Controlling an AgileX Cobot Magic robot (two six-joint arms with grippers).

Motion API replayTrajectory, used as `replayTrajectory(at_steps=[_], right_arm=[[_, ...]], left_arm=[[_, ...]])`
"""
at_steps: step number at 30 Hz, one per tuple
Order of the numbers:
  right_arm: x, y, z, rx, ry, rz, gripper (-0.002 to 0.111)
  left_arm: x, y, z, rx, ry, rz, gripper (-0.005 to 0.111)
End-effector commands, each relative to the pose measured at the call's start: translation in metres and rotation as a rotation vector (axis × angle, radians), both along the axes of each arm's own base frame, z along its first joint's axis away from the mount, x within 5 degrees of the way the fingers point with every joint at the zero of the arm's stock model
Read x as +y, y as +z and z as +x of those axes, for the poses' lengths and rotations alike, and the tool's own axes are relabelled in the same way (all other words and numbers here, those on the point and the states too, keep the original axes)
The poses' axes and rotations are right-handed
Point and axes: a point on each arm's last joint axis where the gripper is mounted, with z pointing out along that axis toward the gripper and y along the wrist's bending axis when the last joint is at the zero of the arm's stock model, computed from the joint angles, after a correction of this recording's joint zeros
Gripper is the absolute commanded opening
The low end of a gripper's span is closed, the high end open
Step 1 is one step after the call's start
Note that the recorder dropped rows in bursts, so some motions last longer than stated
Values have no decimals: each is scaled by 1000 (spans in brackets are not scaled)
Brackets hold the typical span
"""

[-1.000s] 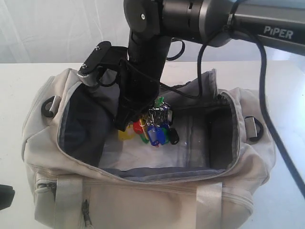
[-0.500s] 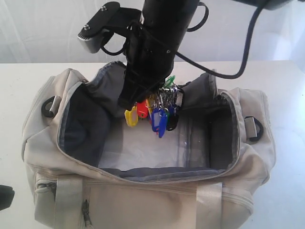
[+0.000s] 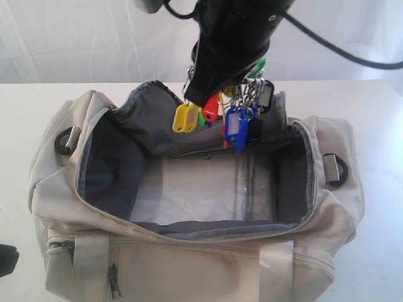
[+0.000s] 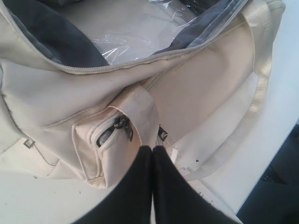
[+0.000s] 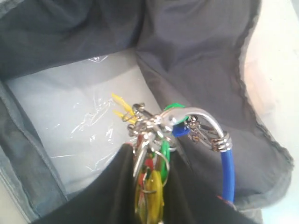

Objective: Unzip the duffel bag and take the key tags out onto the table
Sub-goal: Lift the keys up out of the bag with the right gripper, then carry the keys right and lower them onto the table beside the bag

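Exterior: front, above duffel bag (image 3: 189,264). Left wrist: close, outer side. Right wrist: down into shared interior.

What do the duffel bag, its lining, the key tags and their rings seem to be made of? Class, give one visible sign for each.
Duffel bag: matte beige woven fabric, probably canvas; it creases and sags.
Lining: thin dark grey cloth, lying in soft folds.
Key tags: most likely plastic; flat, glossy pieces in bright colours.
Rings: polished silver metal; they glint in the light.

It looked like a robot lab: a plain white counter (image 3: 25,119), with a white curtain (image 3: 75,38) hung behind it.
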Motion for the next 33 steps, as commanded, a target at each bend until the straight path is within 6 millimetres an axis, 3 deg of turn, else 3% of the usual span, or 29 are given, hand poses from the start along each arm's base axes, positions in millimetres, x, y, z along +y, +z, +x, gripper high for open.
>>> replayTrajectory(at_steps=[1,8,14,33], right_arm=[[-28,22,-6,-66,-61,24,0],[-75,48,-15,-139,-196,64,0],[-107,45,-22,-128,-324,75,0],[-178,-50,-39,125,-747,61,0]], left_arm=[[0,-5,0,13,1,-10,0],[-1,-6,-1,17,1,-15,0],[-1,-6,-1,17,1,-17,0],[-1,-6,-1,21,-3,-24,0]])
